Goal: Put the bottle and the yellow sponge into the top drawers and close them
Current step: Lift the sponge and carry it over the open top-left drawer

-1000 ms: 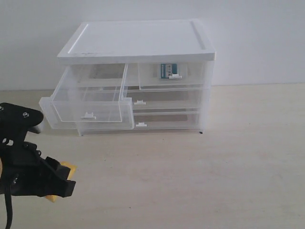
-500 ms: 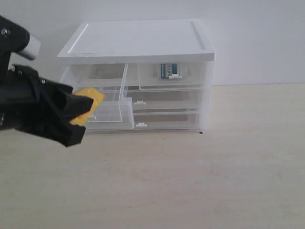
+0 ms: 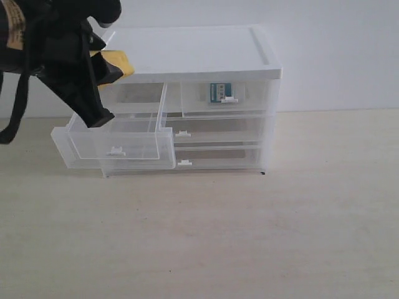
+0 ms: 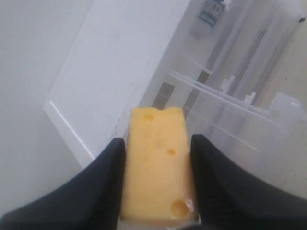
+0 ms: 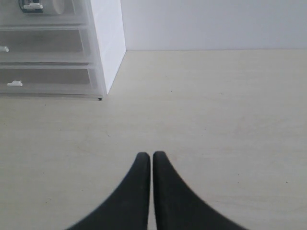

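So: L gripper clamped on sponge, above the open drawer, near its rear-left corner; drawer lies below-fwd of it, so L arm lowers. The bottle is in the shut drawer beside it. R gripper, jaws together, is well away.

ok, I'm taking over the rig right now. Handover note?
Left gripper: shut on sponge, raised by the cabinet top's edge, roughly over the open left top drawer.
Right gripper: shut, empty, low over the table to the right of the cabinet.
Bottle: inside the right top drawer, which is closed.
Done: bottle stowed and its drawer shut.
To do: drop the sponge into the left top drawer, then push it shut.
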`<state>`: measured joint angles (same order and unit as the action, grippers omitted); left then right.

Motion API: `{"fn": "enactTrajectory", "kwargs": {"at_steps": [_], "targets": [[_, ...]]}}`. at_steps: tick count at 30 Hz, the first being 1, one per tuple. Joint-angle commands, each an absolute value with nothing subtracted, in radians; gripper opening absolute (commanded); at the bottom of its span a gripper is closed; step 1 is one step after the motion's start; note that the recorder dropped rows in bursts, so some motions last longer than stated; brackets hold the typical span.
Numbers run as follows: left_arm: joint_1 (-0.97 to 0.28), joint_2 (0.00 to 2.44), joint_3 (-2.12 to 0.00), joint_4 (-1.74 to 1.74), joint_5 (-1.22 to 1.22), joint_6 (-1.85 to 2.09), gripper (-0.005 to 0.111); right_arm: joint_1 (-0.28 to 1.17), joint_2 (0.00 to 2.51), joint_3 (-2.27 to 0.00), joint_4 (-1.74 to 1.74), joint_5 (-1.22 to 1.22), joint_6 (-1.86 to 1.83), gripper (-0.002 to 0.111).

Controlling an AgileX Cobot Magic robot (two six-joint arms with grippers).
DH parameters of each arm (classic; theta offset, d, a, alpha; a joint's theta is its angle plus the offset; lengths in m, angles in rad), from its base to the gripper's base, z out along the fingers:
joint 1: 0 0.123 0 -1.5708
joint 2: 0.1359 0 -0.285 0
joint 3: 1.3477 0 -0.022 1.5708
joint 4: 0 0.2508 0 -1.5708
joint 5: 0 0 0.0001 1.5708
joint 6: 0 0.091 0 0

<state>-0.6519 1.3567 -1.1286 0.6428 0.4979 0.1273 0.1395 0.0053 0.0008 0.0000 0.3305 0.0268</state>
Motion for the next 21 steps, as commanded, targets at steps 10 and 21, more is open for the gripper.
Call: {"fn": "enactTrajectory", "kwargs": {"at_steps": [10,21], "targets": [[-0.378,1.572,-1.341,-0.284,0.599,1.132,0.004,0.138,0.000,0.000,-0.007,0.322,0.022,0.000],[-0.248,1.698,-1.424,-0.639,0.752,1.422,0.004,0.138,0.000,0.000,-0.007,0.322,0.022,0.000]]}}
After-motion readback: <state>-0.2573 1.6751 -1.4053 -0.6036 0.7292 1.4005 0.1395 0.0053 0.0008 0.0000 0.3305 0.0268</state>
